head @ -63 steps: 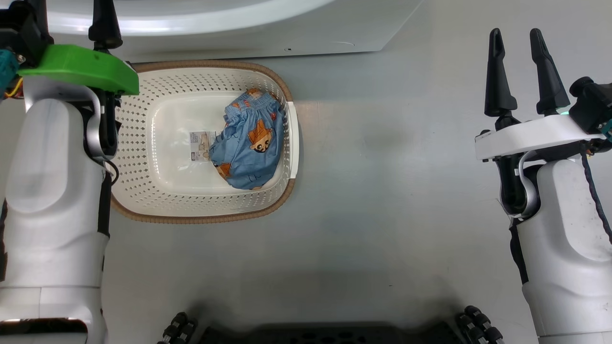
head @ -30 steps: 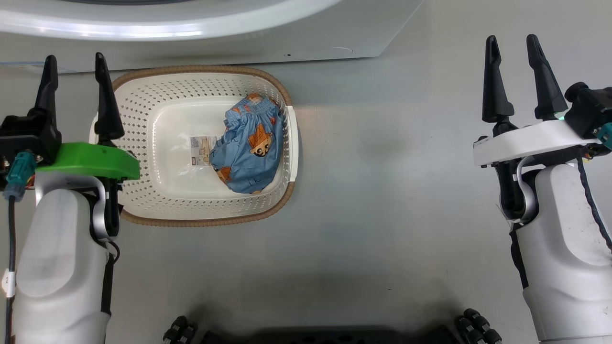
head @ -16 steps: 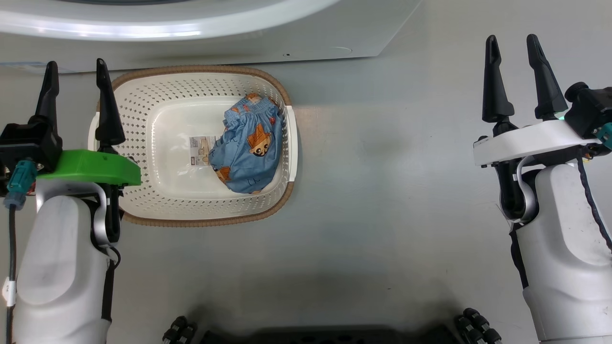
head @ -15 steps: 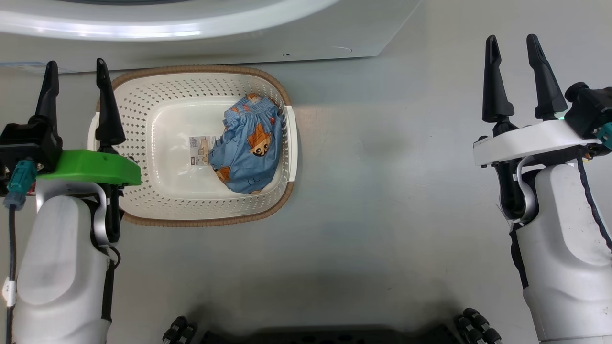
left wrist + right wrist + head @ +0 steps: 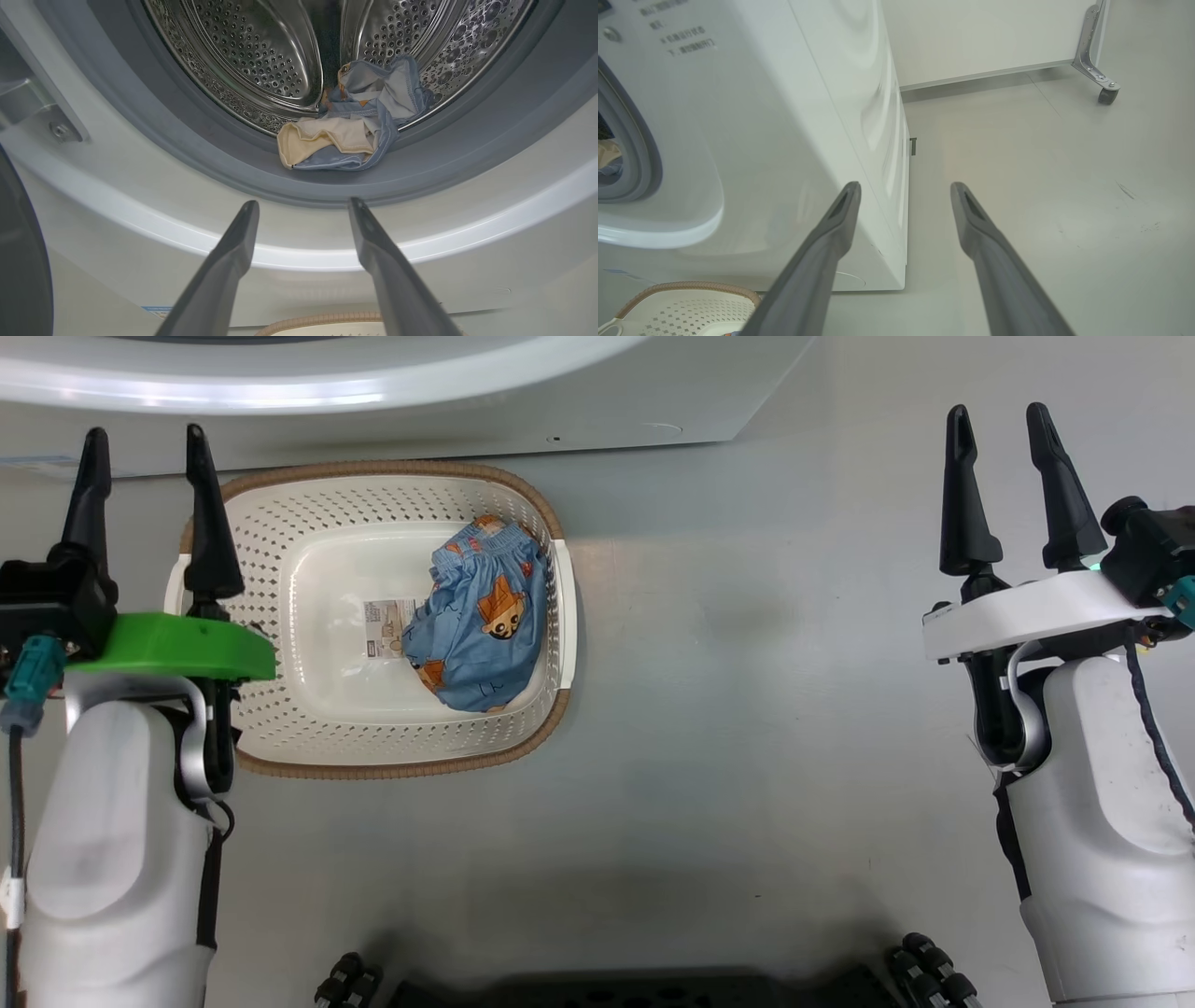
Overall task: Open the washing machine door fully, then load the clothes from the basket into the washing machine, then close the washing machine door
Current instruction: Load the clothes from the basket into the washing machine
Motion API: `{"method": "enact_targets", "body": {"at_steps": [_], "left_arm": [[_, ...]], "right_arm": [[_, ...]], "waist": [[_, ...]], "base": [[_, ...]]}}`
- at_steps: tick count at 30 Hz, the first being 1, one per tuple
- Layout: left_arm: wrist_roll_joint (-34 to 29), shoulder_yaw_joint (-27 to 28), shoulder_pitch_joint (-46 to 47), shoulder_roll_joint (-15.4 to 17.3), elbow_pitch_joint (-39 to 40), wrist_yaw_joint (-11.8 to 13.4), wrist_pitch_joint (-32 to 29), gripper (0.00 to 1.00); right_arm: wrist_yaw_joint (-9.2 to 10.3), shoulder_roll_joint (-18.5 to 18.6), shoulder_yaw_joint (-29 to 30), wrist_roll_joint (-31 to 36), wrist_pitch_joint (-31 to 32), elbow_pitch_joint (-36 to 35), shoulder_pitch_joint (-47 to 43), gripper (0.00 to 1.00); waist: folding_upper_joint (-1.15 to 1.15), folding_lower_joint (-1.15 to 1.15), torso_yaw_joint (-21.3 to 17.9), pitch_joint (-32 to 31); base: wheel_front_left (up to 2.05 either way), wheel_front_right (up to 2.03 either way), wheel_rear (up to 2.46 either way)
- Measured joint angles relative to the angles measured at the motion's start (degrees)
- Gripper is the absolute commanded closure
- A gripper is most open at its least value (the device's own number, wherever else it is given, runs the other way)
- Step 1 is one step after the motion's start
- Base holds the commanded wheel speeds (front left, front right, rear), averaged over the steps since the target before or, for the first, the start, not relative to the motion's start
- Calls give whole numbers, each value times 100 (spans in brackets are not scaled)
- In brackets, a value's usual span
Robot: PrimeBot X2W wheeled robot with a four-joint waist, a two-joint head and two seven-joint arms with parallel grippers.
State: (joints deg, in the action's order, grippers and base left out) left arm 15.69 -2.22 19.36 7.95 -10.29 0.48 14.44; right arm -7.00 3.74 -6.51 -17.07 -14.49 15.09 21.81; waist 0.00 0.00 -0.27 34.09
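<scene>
While left hand (image 5: 144, 434) and right hand (image 5: 997, 415) stand fingers apart, empty, perforated cream basket (image 5: 308, 504) with woven-look brown rim on grey floor (image 5: 747, 709), crumpled blue printed shorts (image 5: 476, 635) inside, another garment (image 5: 350, 126) in dimpled steel drum (image 5: 243, 51).

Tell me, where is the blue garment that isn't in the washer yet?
Seen from the head, the garment lies in the right half of the basket, beside its paper label, before the washing machine.

The cream-white perforated plastic basket (image 5: 280, 728) stood on the grey smooth floor (image 5: 747, 756), just before the big white front-loading washing machine (image 5: 467, 420). In its right half lay a light-blue printed garment (image 5: 481, 635), just right of a paper label (image 5: 381, 627) on the basket's bottom. A second crumpled fabric garment (image 5: 355, 135) lay at the front of the perforated steel drum (image 5: 243, 60).
</scene>
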Motion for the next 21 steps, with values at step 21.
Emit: {"method": "enact_targets", "body": {"at_steps": [21], "left_arm": [[-204, -403, 1613, 211, 11, -208, -1014, 0]], "right_arm": [[0, -13, -66, -11, 0, 4, 8, 0]], "waist": [[0, 0, -115, 81]], "base": [[0, 0, 0]]}}
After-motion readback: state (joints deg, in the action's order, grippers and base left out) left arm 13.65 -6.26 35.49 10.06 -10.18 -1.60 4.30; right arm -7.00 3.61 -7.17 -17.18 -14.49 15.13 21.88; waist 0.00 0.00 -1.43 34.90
